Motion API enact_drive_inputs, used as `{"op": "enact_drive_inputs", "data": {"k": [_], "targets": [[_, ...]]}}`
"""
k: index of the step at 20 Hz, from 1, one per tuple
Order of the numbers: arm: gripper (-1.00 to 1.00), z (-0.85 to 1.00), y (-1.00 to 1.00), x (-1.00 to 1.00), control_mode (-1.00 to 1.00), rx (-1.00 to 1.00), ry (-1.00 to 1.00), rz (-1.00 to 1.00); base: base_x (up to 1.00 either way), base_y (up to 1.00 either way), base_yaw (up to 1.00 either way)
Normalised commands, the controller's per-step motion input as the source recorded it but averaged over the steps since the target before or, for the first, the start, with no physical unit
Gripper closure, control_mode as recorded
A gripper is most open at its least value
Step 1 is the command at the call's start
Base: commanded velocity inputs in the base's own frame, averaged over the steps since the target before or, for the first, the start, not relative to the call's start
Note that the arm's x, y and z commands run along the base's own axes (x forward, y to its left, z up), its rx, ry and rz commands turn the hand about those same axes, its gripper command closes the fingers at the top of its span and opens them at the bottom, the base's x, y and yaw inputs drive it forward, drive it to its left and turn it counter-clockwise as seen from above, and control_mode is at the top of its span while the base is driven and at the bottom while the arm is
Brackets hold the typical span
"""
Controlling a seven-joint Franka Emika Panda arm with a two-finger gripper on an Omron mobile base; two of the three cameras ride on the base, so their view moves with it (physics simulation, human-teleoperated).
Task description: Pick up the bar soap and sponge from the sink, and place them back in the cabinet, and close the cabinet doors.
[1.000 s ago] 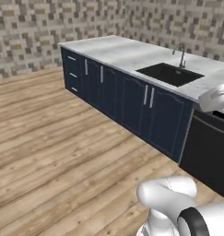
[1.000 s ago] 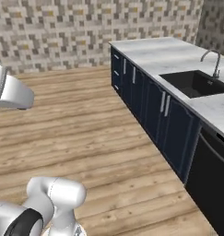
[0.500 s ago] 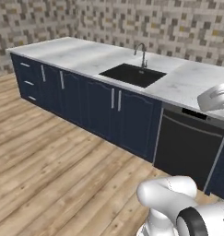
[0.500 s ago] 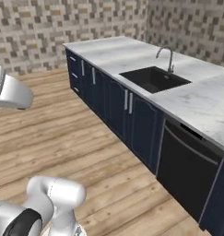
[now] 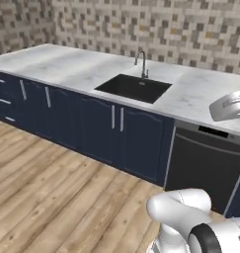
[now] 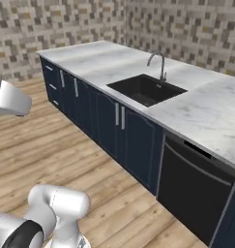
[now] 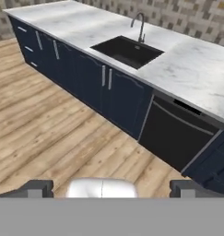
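Faces the counter (image 5: pixel 57 64) more squarely than a second ago, and from nearer; takes that shift of the whole picture for travel of the base, not for any move of the fixtures. Sees the sink (image 5: pixel 134 88) close to mid-frame in the left base view, where it sat far right before. Finds the same black basin (image 6: pixel 147 90) right of centre in the right base view, and near the top of the hand view (image 7: pixel 127 51).

Places the sink as sunk into the pale marbled top, with the curved grey faucet (image 5: pixel 141 63) upright at its far rim, against the mosaic-tiled wall (image 5: pixel 156 24). Cannot make out the bar soap or the sponge inside the dark basin from this range.

Notes navy base cabinets (image 5: pixel 116 133) with slim vertical handles directly under the sink, a stack of drawers (image 5: pixel 3 101) at the far left end, and a black dishwasher (image 5: pixel 205 168) just beside the cabinets on the right. Looks down on bare wooden floor (image 5: pixel 52 197) between base and cabinets.

Shows the gripper (image 7: pixel 112 188) well apart from the counter, out over the floor, aimed toward the cabinet fronts. Holds the two dark fingertips (image 7: pixel 37 188) spread to opposite sides of the hand view, jaws wide apart, nothing between them.
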Motion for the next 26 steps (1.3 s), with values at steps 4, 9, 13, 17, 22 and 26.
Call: {"op": "enact_drive_inputs", "data": {"k": [4, 9, 13, 17, 22, 26], "targets": [[-1.00, 0.00, 0.00, 0.00, 1.00, 0.00, 0.00, 0.00, 0.98, 0.15, -0.30], [-1.00, 0.00, 0.00, 0.00, 1.00, 0.00, 0.00, 0.00, 0.77, 0.16, -0.29], [-1.00, 0.00, 0.00, 0.00, 1.00, 0.00, 0.00, 0.00, 0.50, 0.15, -0.39], [-1.00, 0.00, 0.00, 0.00, 1.00, 0.00, 0.00, 0.00, 0.44, 0.23, -0.46], [-1.00, 0.00, 0.00, 0.00, 1.00, 0.00, 0.00, 0.00, 0.61, 0.35, -0.42], [-1.00, 0.00, 0.00, 0.00, 1.00, 0.00, 0.00, 0.00, 0.73, 0.42, -0.34]]}}
